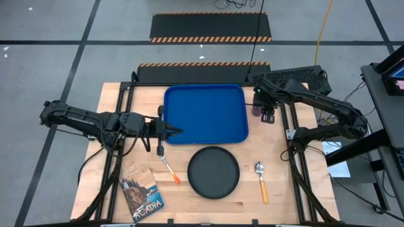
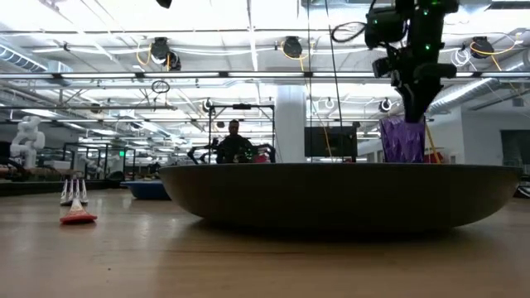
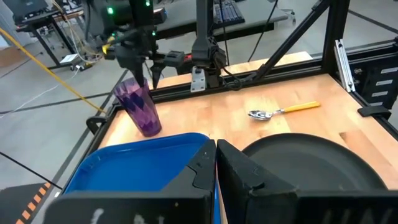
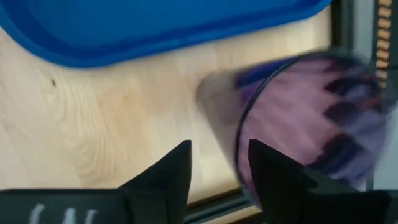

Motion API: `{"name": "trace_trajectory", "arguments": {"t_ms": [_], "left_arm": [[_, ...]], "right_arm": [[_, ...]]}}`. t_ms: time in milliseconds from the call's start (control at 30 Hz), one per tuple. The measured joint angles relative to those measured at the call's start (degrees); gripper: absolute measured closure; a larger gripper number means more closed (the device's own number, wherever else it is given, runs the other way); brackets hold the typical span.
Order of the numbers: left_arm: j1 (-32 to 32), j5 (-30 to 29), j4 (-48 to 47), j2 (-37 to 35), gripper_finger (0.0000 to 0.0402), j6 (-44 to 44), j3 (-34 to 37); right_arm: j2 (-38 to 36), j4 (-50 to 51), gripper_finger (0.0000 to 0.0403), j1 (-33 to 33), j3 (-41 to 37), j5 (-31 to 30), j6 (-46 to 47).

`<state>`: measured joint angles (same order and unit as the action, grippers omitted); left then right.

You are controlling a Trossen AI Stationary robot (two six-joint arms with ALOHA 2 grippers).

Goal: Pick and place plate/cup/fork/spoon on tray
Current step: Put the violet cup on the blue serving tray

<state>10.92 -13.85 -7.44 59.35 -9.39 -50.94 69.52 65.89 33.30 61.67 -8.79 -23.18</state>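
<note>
The blue tray (image 1: 205,113) lies at the table's far middle. The black plate (image 1: 214,171) lies near of it, with the orange-handled fork (image 1: 169,169) to its left and the spoon (image 1: 261,180) to its right. The purple cup (image 1: 257,109) is just right of the tray. My right gripper (image 4: 217,152) is closing on the cup from above. My left gripper (image 3: 214,155) is shut and empty over the tray's near left corner. My right gripper is still partly open about the cup's rim wall (image 4: 239,140), one finger (image 4: 270,168) inside the cup and one (image 4: 177,165) outside. The fingers point down from above. The cup stands upright on the table below them.
A picture booklet (image 1: 142,192) lies at the table's near left corner. Black frame rails (image 1: 287,126) run along the table's right side close behind the cup. A person stands in the room beyond the table (image 2: 234,141).
</note>
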Motion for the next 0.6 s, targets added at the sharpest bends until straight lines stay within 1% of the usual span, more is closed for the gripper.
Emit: {"name": "trace_trajectory", "arguments": {"t_ms": [100,167,300,333,467,600], "left_arm": [[0.0,0.0,0.0,0.0,0.0382,0.0,0.0],[0.0,0.0,0.0,0.0,0.0382,-0.1,0.0],[0.0,0.0,0.7,0.0,0.0382,-0.9,0.0],[0.0,0.0,0.9,0.0,0.0382,-0.9,0.0],[0.0,0.0,1.4,0.0,0.0382,-1.0,0.0],[0.0,0.0,1.3,0.0,0.0382,-1.6,0.0]], "right_arm": [[0.0,-1.4,0.0292,0.1,-2.3,-0.5,-0.3],[0.0,-1.9,0.0320,0.1,-3.0,-1.8,-0.3],[0.0,-1.8,0.0385,-0.3,-2.9,-4.6,-0.2],[0.1,-1.7,0.0393,-0.4,-2.4,-5.5,-0.2],[0.0,-1.7,0.0391,-1.5,1.3,-7.0,0.0],[0.7,-1.1,0.0399,-3.2,7.2,-9.5,-0.3]]}}
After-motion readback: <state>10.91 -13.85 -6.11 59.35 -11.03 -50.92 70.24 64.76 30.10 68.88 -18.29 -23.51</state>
